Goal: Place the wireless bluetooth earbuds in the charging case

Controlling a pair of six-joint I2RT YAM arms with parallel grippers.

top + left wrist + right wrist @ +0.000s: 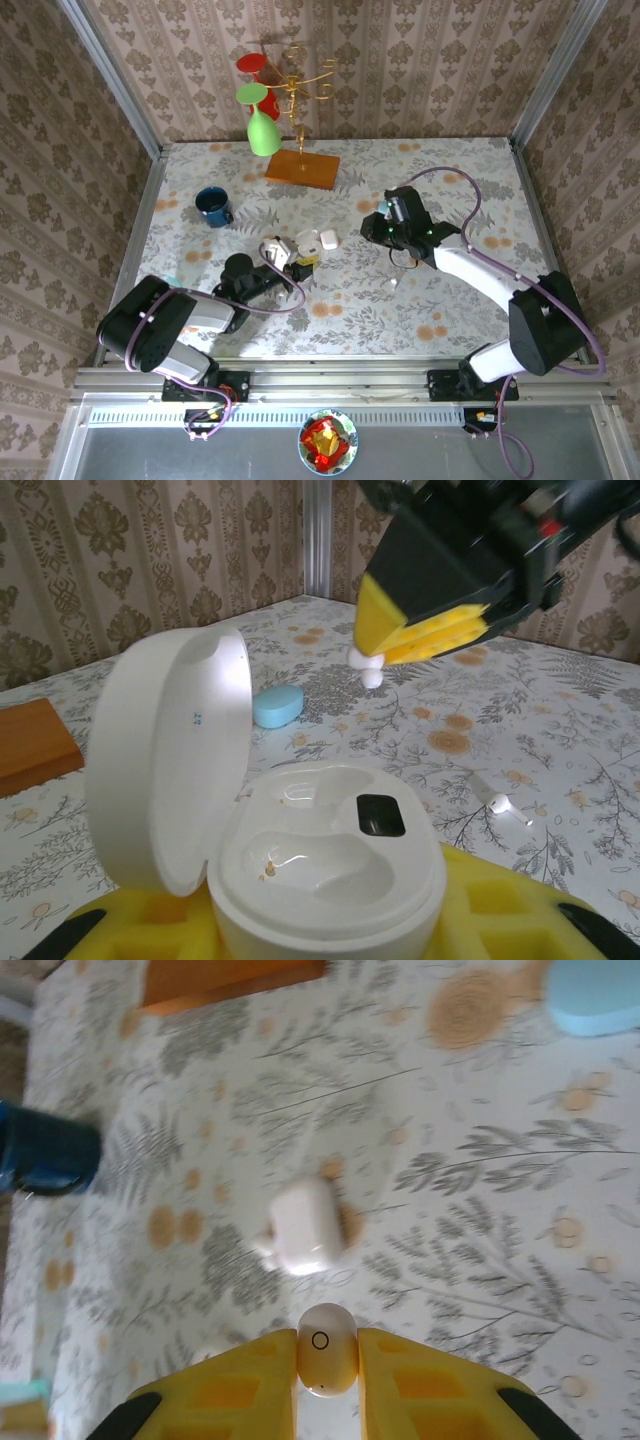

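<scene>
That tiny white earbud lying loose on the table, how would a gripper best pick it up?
Probably from straight above, pinching the loose earbud across its narrow sides near the rounded head: it lies flat on the table, with its sides free.

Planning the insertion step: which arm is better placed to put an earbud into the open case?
Right: the right gripper pinches an earbud, hanging just beyond the open case that the left gripper holds.

Tablecloth (400,310) pale, printed with grey ferns and orange blossoms; wallpaper (400,60) tan damask; near left, charging case (330,880) glossy white with a black square window; earbud (326,1348) white; small case (277,706) pale blue; mug (213,206) navy; far left, red glass (252,63), green glass (263,135), orange-brown board (302,168).
</scene>
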